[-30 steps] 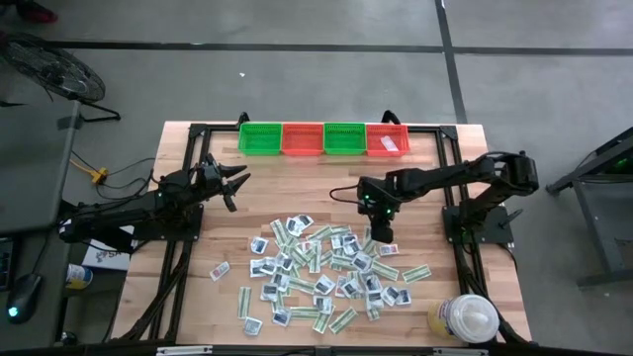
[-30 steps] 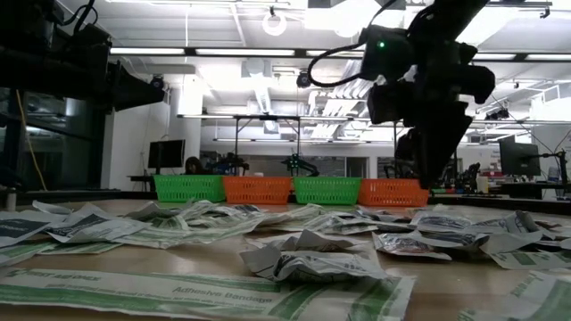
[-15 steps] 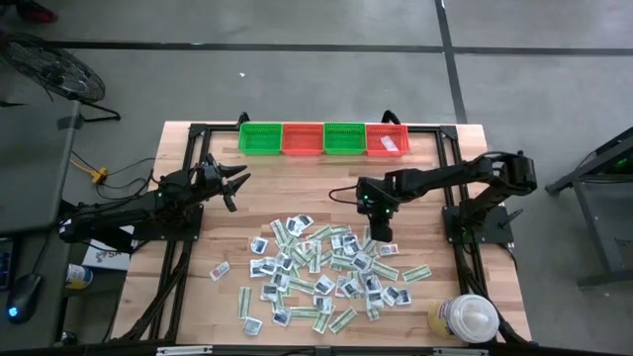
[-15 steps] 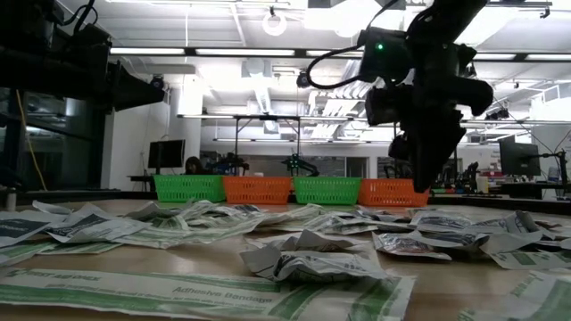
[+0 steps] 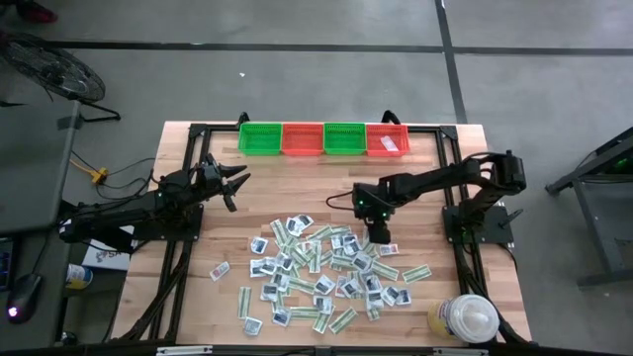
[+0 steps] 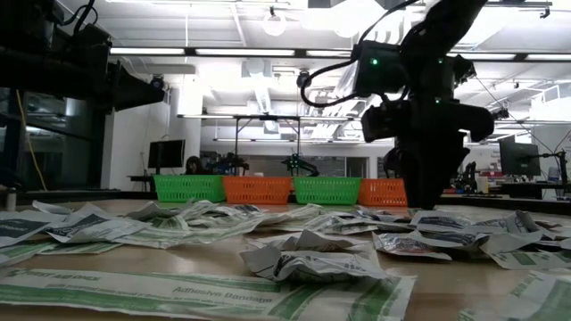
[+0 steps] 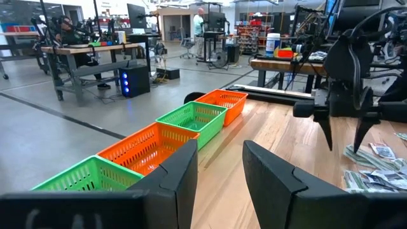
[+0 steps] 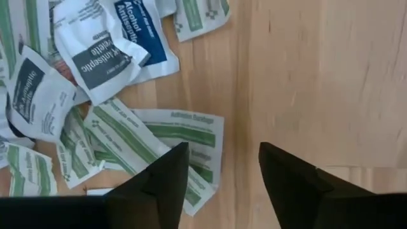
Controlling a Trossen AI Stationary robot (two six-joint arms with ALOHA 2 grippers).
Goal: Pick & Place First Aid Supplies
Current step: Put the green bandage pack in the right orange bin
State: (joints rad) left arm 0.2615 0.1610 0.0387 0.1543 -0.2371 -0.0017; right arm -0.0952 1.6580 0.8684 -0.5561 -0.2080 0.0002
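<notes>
The first aid supplies [image 5: 316, 272] lie in a loose pile on the wooden table: white square packets [image 8: 108, 44] and pale-green bandage strips [image 8: 172, 137]. My right gripper [image 5: 378, 235] points down, open, low over the pile's far right edge. In its wrist view the gripper [image 8: 222, 168] has bare wood between its fingers and a strip's end beside one of them. The left wrist view shows its fingers [image 7: 346, 137] spread apart above bare wood. My left gripper [image 5: 235, 183] waits open and level at the table's left, its fingers [image 7: 219, 165] holding nothing.
Along the far edge stand several baskets: green [image 5: 260, 138], red [image 5: 303, 138], green [image 5: 345, 138] and red [image 5: 387, 139], the last with a white packet [image 5: 389, 144] inside. A big white round lidded container [image 5: 467, 318] stands at the near right corner. Bare wood lies between pile and baskets.
My right gripper has sunk toward the pile's far right edge, shifted a little toward the table's left and rolled slightly about its own axis. The packets have stayed where they were.
</notes>
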